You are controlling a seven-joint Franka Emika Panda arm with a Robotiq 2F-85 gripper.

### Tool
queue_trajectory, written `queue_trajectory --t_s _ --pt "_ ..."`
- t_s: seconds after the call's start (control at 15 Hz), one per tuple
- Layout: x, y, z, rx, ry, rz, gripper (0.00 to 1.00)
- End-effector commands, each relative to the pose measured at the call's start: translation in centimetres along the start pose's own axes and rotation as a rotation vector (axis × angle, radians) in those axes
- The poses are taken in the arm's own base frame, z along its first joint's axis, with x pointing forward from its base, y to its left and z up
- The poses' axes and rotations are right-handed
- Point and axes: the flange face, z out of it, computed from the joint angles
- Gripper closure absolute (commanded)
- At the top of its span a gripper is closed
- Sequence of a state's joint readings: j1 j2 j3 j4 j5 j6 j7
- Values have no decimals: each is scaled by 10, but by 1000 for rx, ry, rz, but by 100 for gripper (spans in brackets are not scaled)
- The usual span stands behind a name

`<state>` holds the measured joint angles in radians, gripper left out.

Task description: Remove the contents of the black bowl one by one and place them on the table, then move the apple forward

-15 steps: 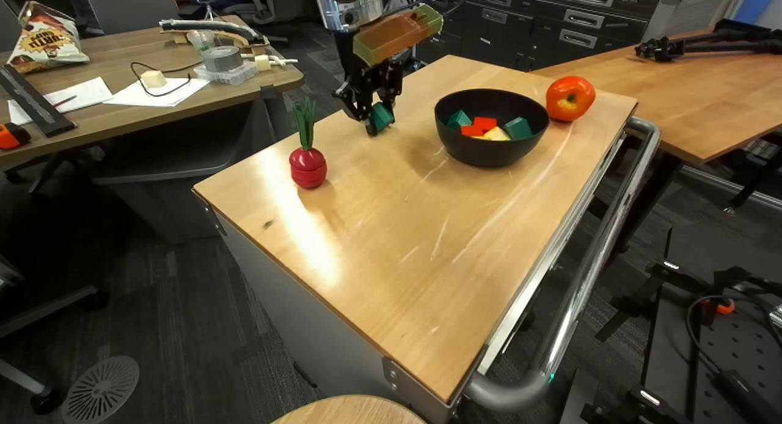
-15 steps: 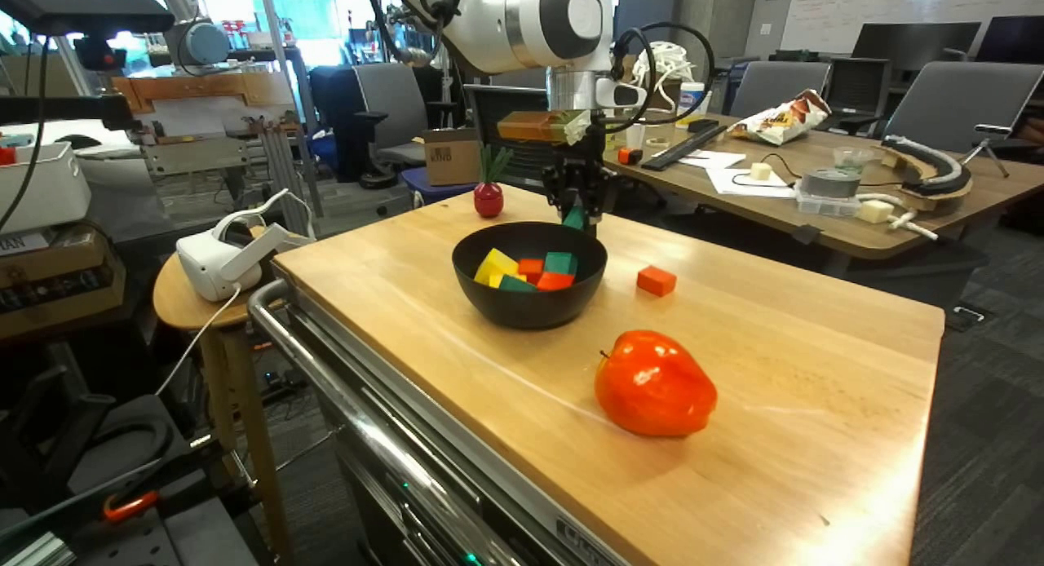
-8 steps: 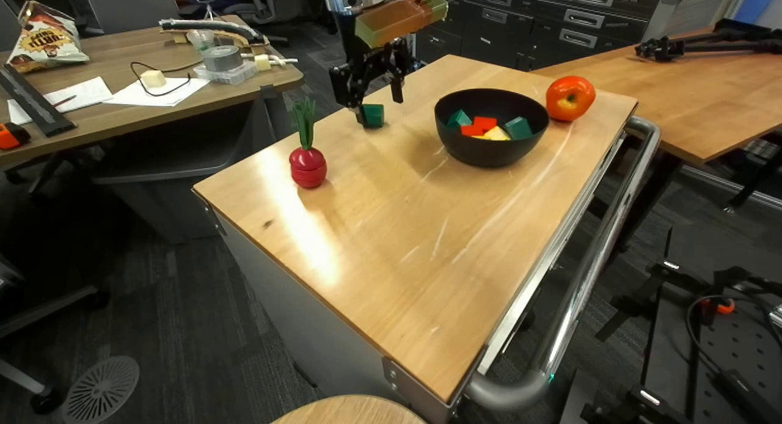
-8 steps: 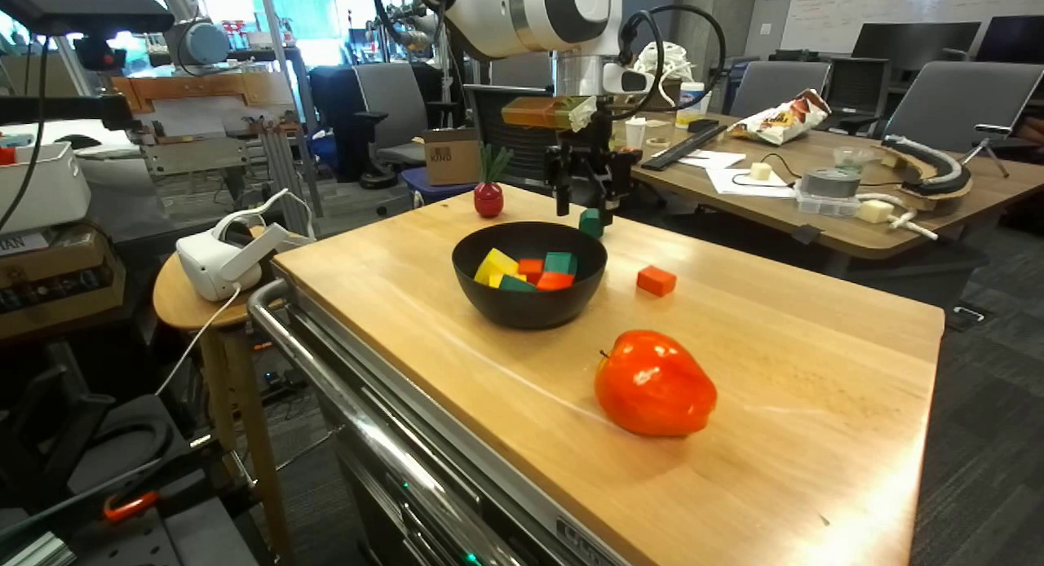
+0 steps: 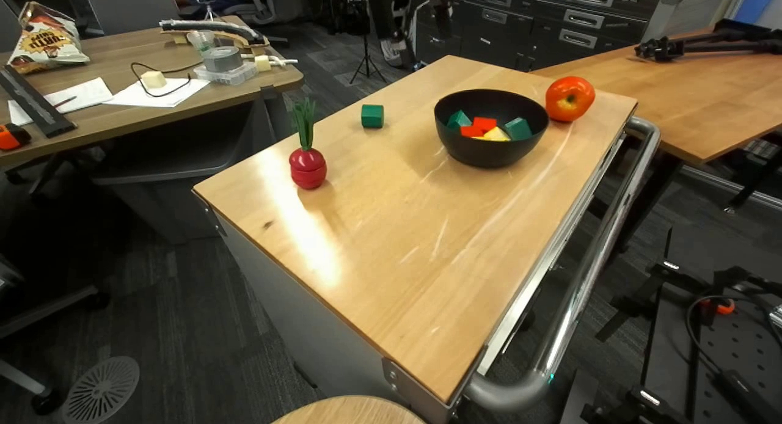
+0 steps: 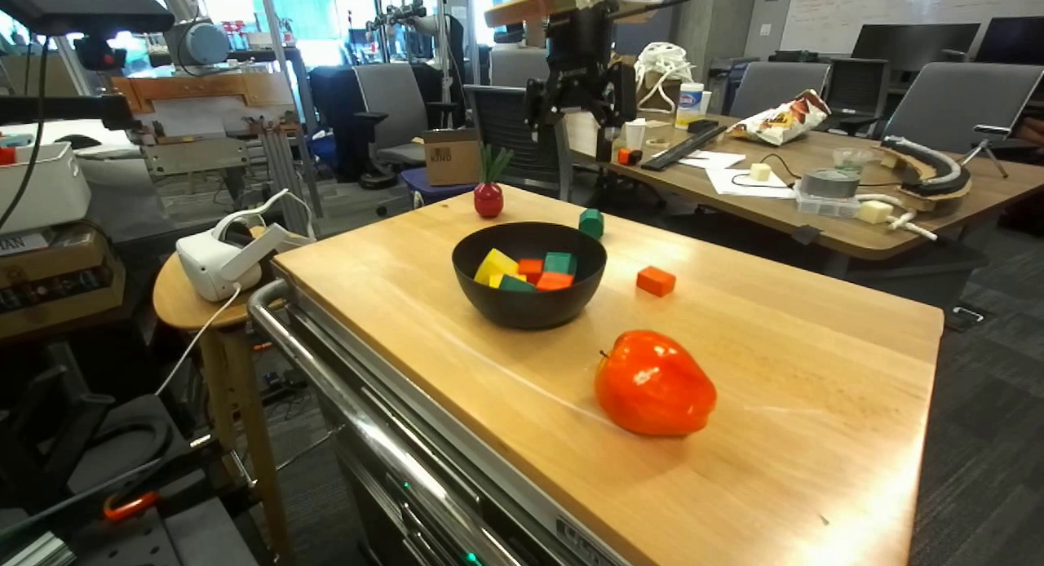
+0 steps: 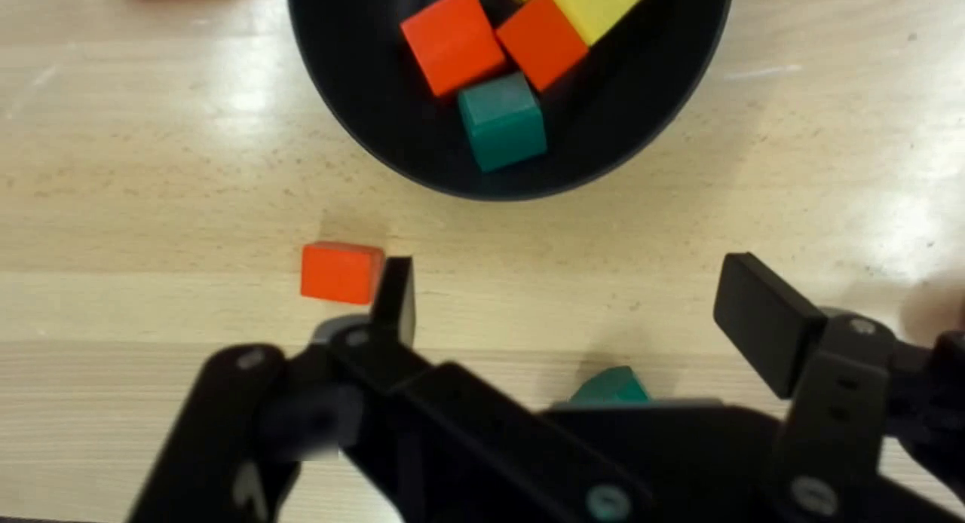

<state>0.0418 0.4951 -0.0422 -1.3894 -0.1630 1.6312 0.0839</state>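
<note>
The tool (image 7: 569, 289) hung well above the bench (image 6: 775, 354), jaws wide apart. The black bowl (image 6: 522, 311) stood upright on the bench, holding yellow blocks (image 7: 599, 3), red blocks (image 7: 454, 41) and green blocks (image 7: 503, 123) heaped together; in both exterior views its wall hid the lower part of the heap. Outside it lay a loose red block (image 6: 656, 280) and a loose green block (image 6: 591, 223), both near the bowl and apart from each other. Wrist view: the tool itself covered part of the loose green block. The apple (image 6: 656, 382) rested on the bench, apart from the bowl, with the bowl standing between it and the leafy red radish (image 5: 308, 167). A metal rail (image 5: 580, 302) ran along one side of the bench; a white headset (image 6: 208, 264) sat on a stool (image 5: 348, 412) near that side's corner. A desk (image 5: 116, 57) just beyond the bench carried a chip bag (image 5: 46, 36), a tape roll (image 5: 222, 58) and papers (image 5: 131, 95).
</note>
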Motion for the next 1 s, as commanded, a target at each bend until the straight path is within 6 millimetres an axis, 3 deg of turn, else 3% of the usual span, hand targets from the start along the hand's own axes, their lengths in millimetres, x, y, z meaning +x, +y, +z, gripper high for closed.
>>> queue_trajectory --t_s 0.0,0.2,0.4,0.67,0.93 --pt "-5 3 -5 0 -3 -5 0" --pt "-6 2 2 20 -42 49 0" --pt "-22 5 -14 25 46 237 0" --pt "-68 21 -46 50 215 328 0" --pt "-109 51 -60 -77 397 225 0"
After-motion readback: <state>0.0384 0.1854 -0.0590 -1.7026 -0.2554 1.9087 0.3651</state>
